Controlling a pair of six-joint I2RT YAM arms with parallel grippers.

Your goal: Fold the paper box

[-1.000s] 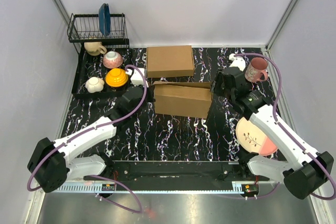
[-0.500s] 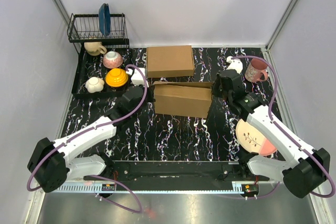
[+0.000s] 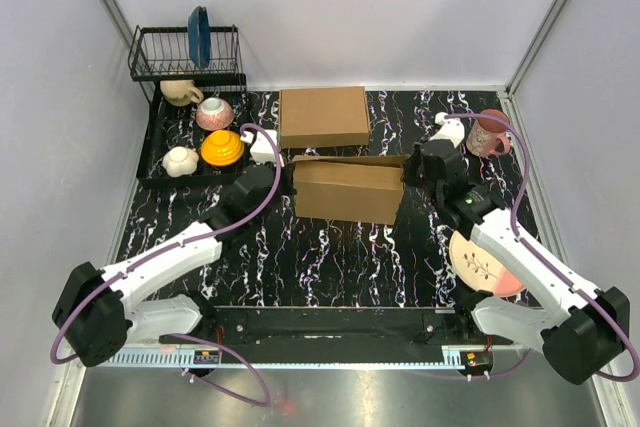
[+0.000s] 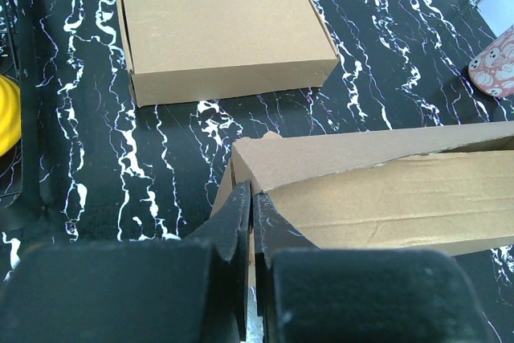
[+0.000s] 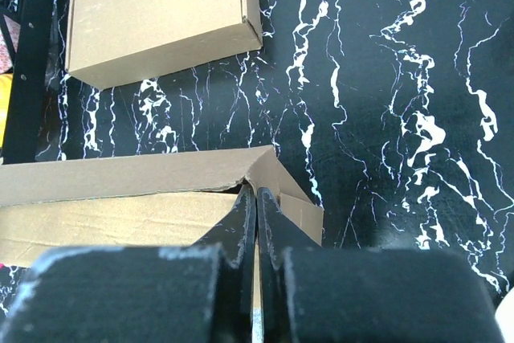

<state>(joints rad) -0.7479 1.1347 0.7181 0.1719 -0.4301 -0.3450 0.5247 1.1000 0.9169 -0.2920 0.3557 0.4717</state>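
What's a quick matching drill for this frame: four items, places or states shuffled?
Items
1. paper box
2. formed cardboard box
3. blue plate
4. pink patterned mug

Places or states
A. upright in the dish rack
B. centre of the table, lid ajar
C. far right, near the back edge
D. behind the centre, fully closed

Pairs: 1-B, 2-D, 3-A, 4-C
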